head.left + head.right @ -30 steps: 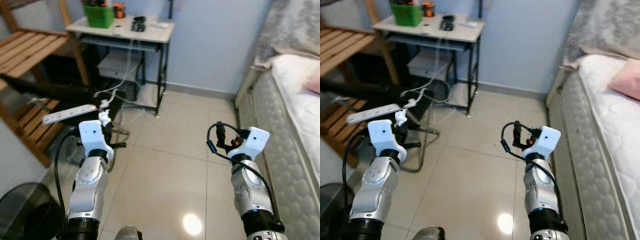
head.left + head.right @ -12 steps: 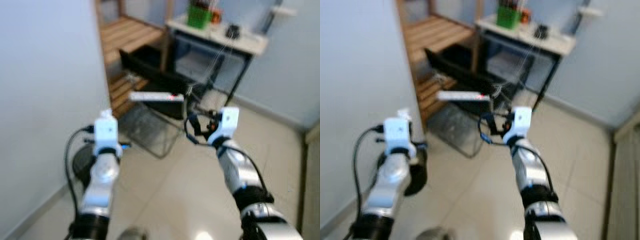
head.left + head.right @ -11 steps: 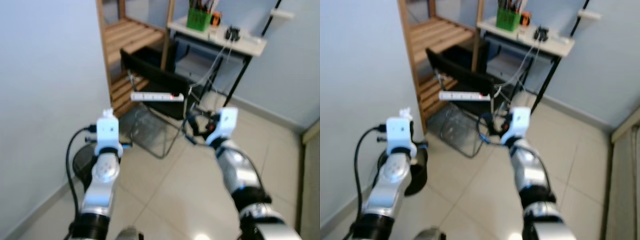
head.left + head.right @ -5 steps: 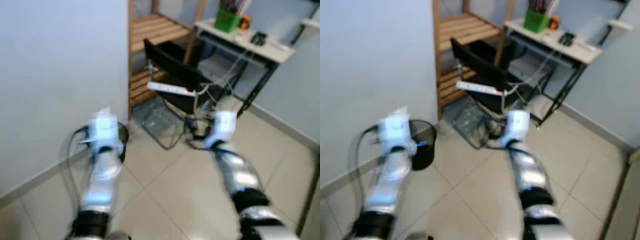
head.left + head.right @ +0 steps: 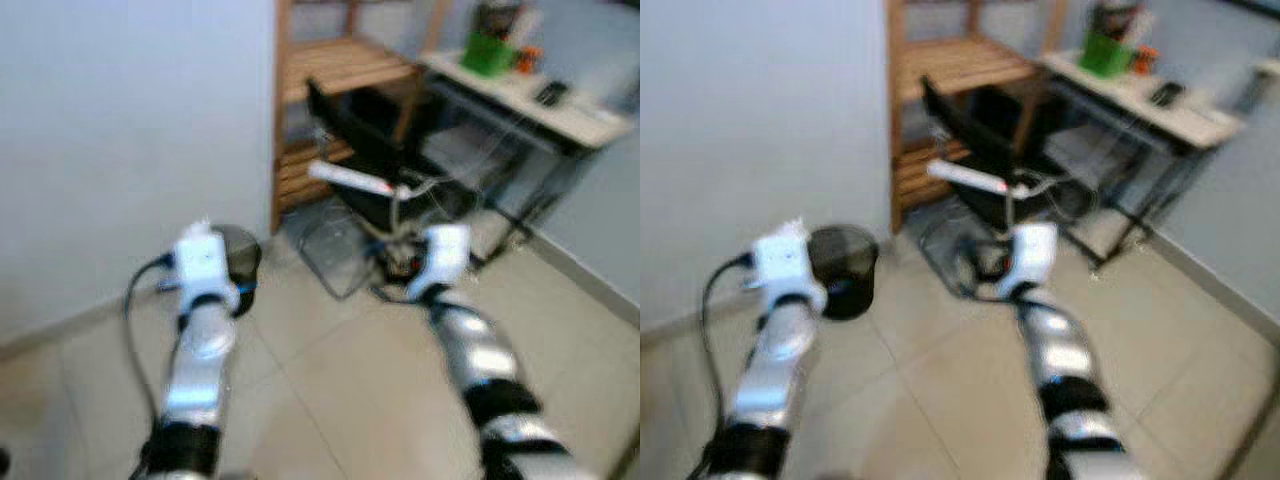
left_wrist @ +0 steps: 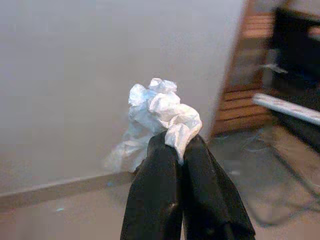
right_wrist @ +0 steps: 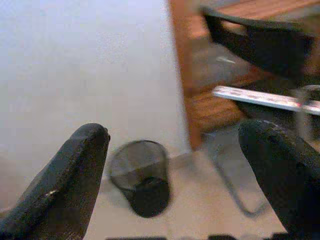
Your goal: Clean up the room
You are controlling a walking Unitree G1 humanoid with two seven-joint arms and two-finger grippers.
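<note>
My left gripper (image 6: 175, 145) has its jaws clamped on a crumpled white tissue (image 6: 157, 112), carried ahead of me. My right gripper (image 7: 175, 175) hangs with jaws wide apart, empty. The black mesh bin (image 5: 843, 268) stands on the floor by the wall, beside the wooden shelf (image 5: 960, 70) and the black chair (image 5: 985, 150). The head views are blurred, so I judge I could misplace the release; only a corner is pinched, and the tissue could slip free and land beside the bin.
</note>
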